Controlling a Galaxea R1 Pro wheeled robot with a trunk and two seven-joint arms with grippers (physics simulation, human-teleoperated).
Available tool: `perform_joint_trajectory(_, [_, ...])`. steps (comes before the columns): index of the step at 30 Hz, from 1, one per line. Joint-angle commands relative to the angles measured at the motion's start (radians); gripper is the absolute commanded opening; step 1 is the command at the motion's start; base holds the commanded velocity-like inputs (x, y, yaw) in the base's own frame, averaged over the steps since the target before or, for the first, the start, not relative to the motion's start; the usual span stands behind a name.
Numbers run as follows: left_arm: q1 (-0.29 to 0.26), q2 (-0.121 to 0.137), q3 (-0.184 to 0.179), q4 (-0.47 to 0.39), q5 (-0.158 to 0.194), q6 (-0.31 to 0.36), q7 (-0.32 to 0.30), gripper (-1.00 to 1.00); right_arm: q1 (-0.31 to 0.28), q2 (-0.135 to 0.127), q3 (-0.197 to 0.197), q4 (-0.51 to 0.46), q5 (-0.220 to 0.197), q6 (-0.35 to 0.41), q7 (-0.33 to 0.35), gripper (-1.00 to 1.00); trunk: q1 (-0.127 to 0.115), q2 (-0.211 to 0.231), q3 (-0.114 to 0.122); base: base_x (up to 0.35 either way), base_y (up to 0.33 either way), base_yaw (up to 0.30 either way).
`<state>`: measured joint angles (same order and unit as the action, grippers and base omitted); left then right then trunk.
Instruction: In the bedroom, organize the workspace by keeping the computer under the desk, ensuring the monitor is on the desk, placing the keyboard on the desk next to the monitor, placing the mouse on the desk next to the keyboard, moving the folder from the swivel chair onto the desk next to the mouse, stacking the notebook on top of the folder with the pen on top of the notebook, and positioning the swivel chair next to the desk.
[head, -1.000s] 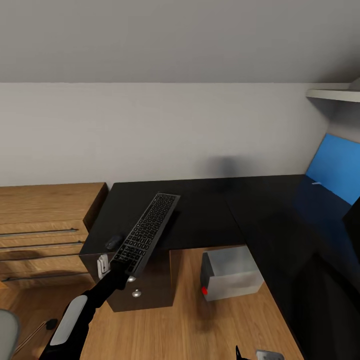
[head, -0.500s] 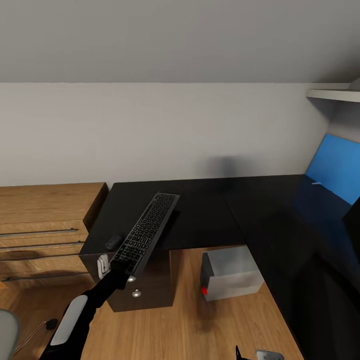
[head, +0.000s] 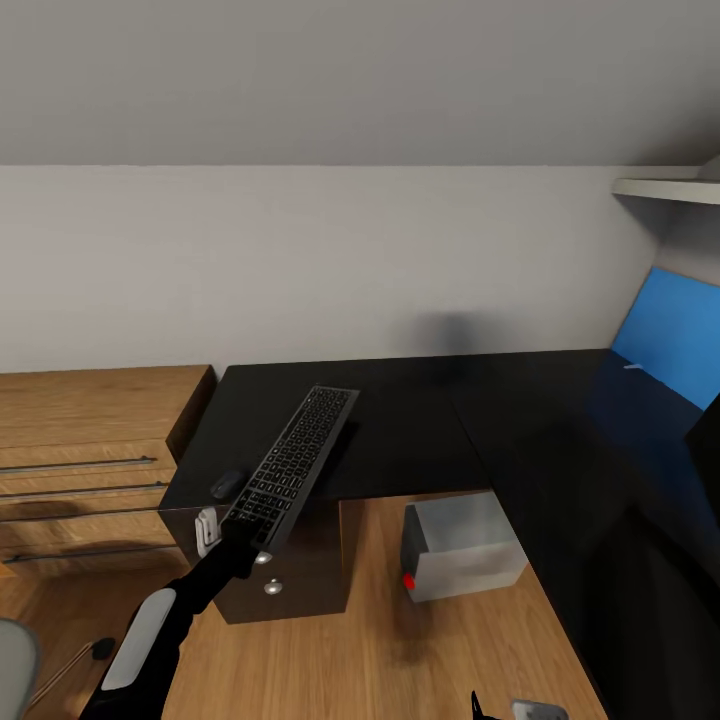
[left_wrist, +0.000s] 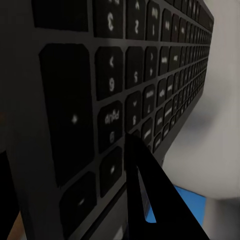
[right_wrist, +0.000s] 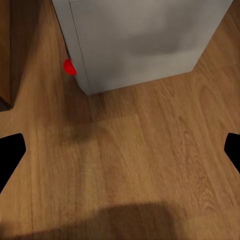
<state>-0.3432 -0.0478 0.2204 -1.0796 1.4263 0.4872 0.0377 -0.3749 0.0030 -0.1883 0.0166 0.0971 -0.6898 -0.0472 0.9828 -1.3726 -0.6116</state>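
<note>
Gripping the keyboard (head: 292, 461) end, left pincer (head: 240, 532) hides it; right pincer (right_wrist: 120, 150) spread wide.

your left arm (head: 150, 640) at the head view's lower left is black with a pale grey panel along the forearm, ending in slim black fingers (left_wrist: 150, 200).

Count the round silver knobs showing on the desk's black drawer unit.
2: one knob right below the held keyboard's near end, another lower down. The keyboard may hide a third.
</note>
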Motion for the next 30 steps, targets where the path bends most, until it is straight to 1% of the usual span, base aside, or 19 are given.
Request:
perform_joint_trajectory(1, [0.000, -0.001, 0.005, 0.018, -0.011, 0.008, 0.009, -1.00, -0.001, 0.000, -0.007, 0.002, 0.010, -0.004, -0.005, 1.00, 0.000, 0.000, -0.001, 0.000, 0.000, 0.000])
perform_joint_trajectory(20, [0.000, -0.001, 0.005, 0.018, -0.014, 0.008, 0.019, -1.00, -0.001, 0.000, -0.007, 0.002, 0.010, -0.004, -0.005, 1.00, 0.000, 0.000, -0.001, 0.000, 0.000, 0.000])
perform_joint_trajectory(21, [0.000, -0.001, 0.005, 0.018, -0.014, 0.008, 0.019, 1.00, -0.001, 0.000, -0.007, 0.002, 0.010, -0.004, -0.005, 1.00, 0.000, 0.000, -0.001, 0.000, 0.000, 0.000])
perform_joint_trajectory(30, [0.000, 0.000, 0.005, 0.018, -0.014, 0.008, 0.019, 1.00, -0.001, 0.000, -0.007, 0.002, 0.010, -0.004, -0.005, 1.00, 0.000, 0.000, -0.001, 0.000, 0.000, 0.000])
